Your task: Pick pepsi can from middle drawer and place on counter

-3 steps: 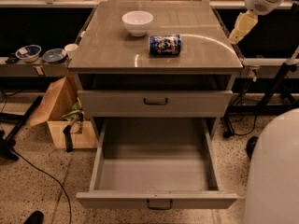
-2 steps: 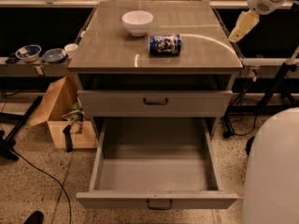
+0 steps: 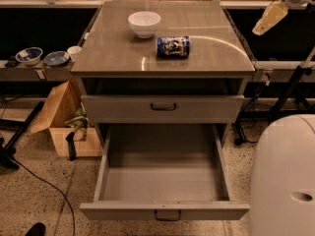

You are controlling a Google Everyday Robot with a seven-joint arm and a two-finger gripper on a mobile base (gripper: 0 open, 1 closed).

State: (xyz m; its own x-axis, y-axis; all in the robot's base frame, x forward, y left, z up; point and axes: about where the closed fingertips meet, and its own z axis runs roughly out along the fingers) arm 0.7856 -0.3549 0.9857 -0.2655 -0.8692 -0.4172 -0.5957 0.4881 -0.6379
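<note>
Glossy grey-brown, the counter (image 3: 118,53) tops a grey cabinet. The pepsi can (image 3: 173,46) lies on its side right of the counter's middle, nearer the front edge than the white bowl (image 3: 144,23) behind it to the left; its blue wrap shows white and red marks whose lettering I cannot read. Below the closed drawer front (image 3: 206,108) the middle drawer (image 3: 162,183) stands pulled out with its flat floor in view, and off the counter's back right corner the gripper (image 3: 269,18) hangs in the air, well apart from the can, though how its grip stands I cannot tell.
</note>
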